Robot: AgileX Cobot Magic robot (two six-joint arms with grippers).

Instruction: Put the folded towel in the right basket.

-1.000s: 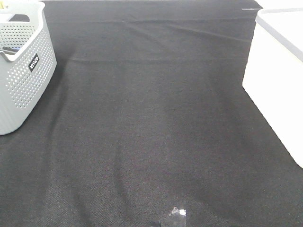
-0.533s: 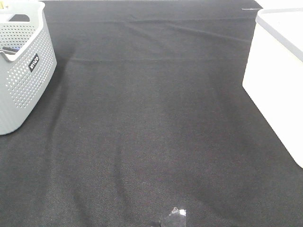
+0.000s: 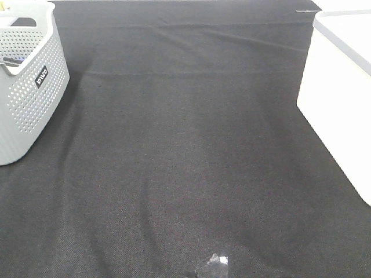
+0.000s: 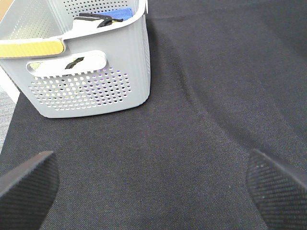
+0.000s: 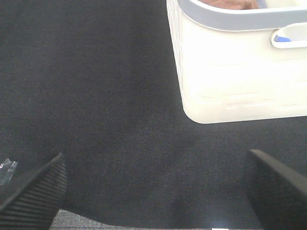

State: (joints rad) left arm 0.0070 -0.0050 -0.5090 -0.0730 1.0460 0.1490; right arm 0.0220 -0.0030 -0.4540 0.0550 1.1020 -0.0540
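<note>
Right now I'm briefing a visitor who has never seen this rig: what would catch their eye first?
The wide black cloth-covered table dominates, bare across its middle. A perforated grey plastic basket stands at its far left, and a smooth white plastic basket at its right edge. No folded towel lies on the cloth; something orange-brown peeks over the white basket's rim in the right wrist view.

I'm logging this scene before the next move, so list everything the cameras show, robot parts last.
Grey perforated plastic basket: one, grey, far left of the table; dark, blue and yellow items inside, not identifiable.
White plastic basket: one, white with a grey rim, right edge; something brownish and something blue show at its top in the right wrist view.
Black woven cloth: one, black, covering the table.
Small clear scrap: one, transparent, near edge of the cloth.
Folded towel: none identifiable in any view.
Left gripper: one, black, open, above bare cloth.
Right gripper: one, black, open, empty.
</note>
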